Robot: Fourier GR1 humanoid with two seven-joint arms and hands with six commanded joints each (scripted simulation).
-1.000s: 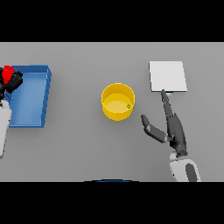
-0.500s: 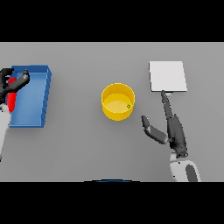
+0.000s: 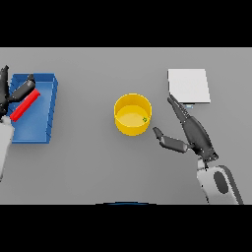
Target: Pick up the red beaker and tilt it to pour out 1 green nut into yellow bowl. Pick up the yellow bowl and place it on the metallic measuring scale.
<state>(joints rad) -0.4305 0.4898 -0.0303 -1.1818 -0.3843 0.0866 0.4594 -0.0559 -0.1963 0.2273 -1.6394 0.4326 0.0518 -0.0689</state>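
One green nut (image 3: pixel 144 119) already lies inside the yellow bowl (image 3: pixel 132 114), against its right inner wall, so I judge the pouring half of my job done and the bowl-carrying half about to start. The bowl stands upright in the middle of the bench (image 3: pixel 98 167), with nothing touching it.

My right hand (image 3: pixel 193 132) is spread wide just to the bowl's right: the long fingers (image 3: pixel 178 109) lie straight, pointing up toward the near edge of the metallic measuring scale (image 3: pixel 188 85), while my thumb (image 3: pixel 169 142) sticks out toward the bowl's lower right side. It grips nothing, and a gap separates the thumb from the bowl's rim.

My left hand (image 3: pixel 15 93) is at the far left, over the blue tray (image 3: pixel 42 132). The red beaker (image 3: pixel 25 105) lies slanted under it, above the tray's left part. The thumb lies just above and left of the beaker, but I cannot tell whether that hand clasps the beaker or has let go of it.

Next, I think, my right hand must slide left until the bowl's wall sits between thumb and fingers, close firmly, lift it level so the nut stays in, and carry it up and right onto the scale, which is near and has nothing in between.
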